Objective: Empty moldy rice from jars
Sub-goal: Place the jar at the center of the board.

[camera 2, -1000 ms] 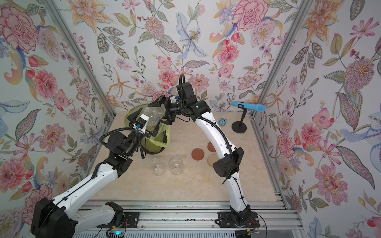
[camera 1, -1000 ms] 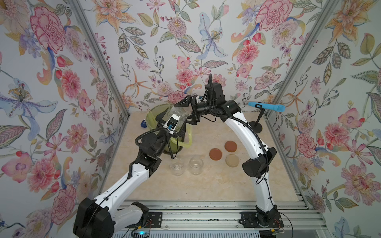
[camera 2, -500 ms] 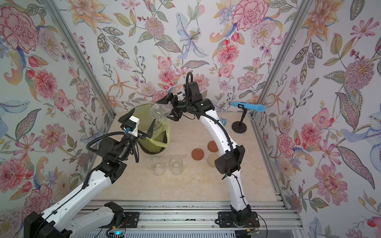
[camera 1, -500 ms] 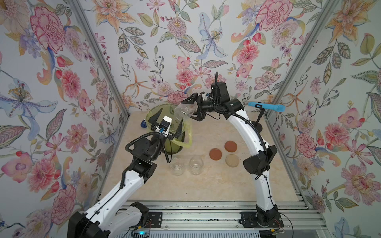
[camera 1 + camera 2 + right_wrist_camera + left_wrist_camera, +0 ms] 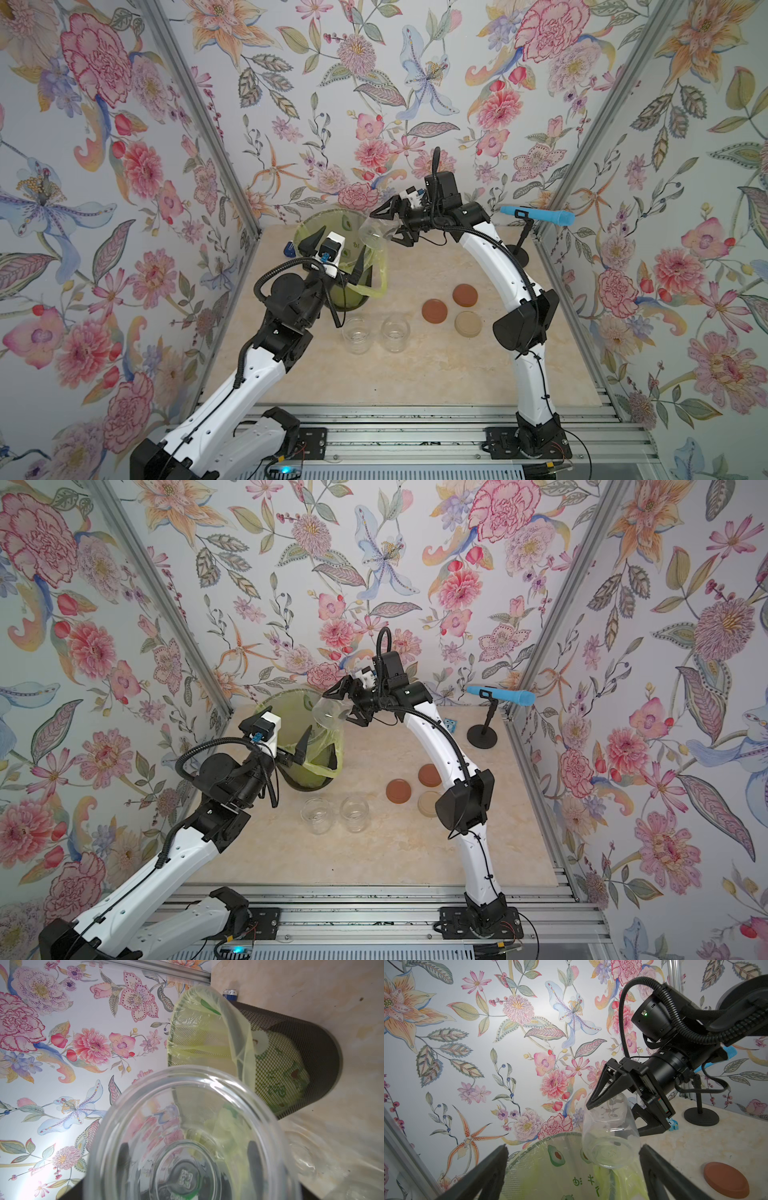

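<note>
My right gripper is shut on a clear glass jar, tilted mouth-down over the rim of the green bin. The right wrist view looks through the held jar, and it appears empty. My left gripper stands open in front of the bin with nothing between its fingers. In the left wrist view the jar hangs just beyond the left gripper. Two more jars stand upright, lidless and seemingly empty. No moldy rice shows anywhere.
Two reddish-brown lids and a beige lid lie right of the standing jars. A blue microphone on a black stand is at the back right. A small blue object sits left of the bin. Floral walls close three sides.
My left gripper has drawn back from the jar, leftward and toward the front. The right gripper still holds the jar over the bin's rim, but has moved a little to the right and lower.
</note>
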Robot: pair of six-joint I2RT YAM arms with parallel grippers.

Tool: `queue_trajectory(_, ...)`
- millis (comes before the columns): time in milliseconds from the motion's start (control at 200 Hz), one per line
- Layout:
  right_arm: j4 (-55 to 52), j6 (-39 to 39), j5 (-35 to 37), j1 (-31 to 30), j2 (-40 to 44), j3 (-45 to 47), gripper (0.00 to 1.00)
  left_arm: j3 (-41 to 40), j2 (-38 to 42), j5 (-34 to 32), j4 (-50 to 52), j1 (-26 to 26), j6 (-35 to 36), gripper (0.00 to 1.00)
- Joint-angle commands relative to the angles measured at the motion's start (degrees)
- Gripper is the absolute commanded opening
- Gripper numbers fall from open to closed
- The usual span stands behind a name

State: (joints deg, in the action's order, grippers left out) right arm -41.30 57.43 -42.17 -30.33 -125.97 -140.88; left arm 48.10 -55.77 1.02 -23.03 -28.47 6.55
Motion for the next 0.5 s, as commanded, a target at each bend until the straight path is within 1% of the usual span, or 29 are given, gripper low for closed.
queue_trajectory(0,2.63,-4.43,0.47,0.70,5.64,-0.21,0.00,1.91,1.81,-0.83,4.87,-0.45,-2.14,1.00)
queue_trajectory(305,2.67,-8.21,2.55,3.04,7.72,1.83,0.00,1.22,5.70,-1.10,12.44,-0.51,-4.06,1.00)
queue_trajectory(490,2.67,-14.05,5.86,4.17,10.91,6.84,0.00,0.94,7.55,-1.01,16.19,-0.46,-5.58,1.00)
